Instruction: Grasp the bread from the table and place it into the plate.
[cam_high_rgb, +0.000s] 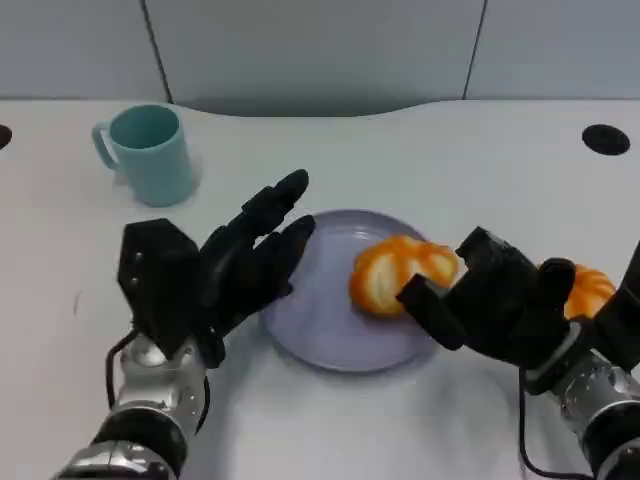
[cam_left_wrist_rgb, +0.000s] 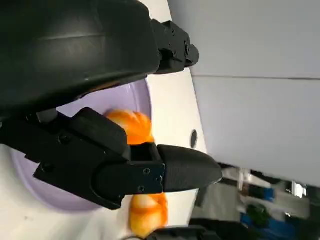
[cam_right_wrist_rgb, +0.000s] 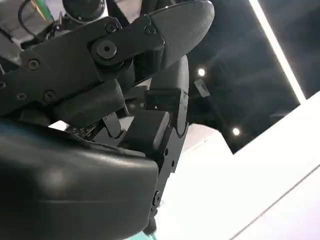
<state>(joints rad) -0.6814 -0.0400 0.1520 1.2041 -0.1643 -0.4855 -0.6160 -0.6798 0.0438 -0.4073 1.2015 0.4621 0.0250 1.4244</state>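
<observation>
Orange glazed bread (cam_high_rgb: 398, 274) sits on the lavender plate (cam_high_rgb: 325, 335), centre of the head frame, right half of the dish, its long axis running roughly left-right. We see a second orange bread (cam_high_rgb: 590, 290) at the right edge of the frame, on the white table (cam_high_rgb: 420, 160) just behind the right hand (cam_high_rgb: 495, 300), mostly hidden by it. We judge this second piece is the one left to move, if any

Right hand: black fingers partly curled, reaching toward the frame's left over the plate rim, tips just beside the bread on the plate; we cannot tell if they touch it. Nothing is clearly pinched. The right wrist view points up at ceiling lights, no help

Left hand (cam_high_rgb: 235, 265) at centre left, fingers spread and extended up-right, tips over the plate's left rim, holding nothing. Left wrist view shows fingers (cam_left_wrist_rgb: 185, 170) apart, plate and both breads beyond

Key relation: the off-plate bread lies to the frame's right of the right hand's fingers, behind the palm, so the right hand is far nearer. Teal mug (cam_high_rgb: 150, 155) upper left, well apart
</observation>
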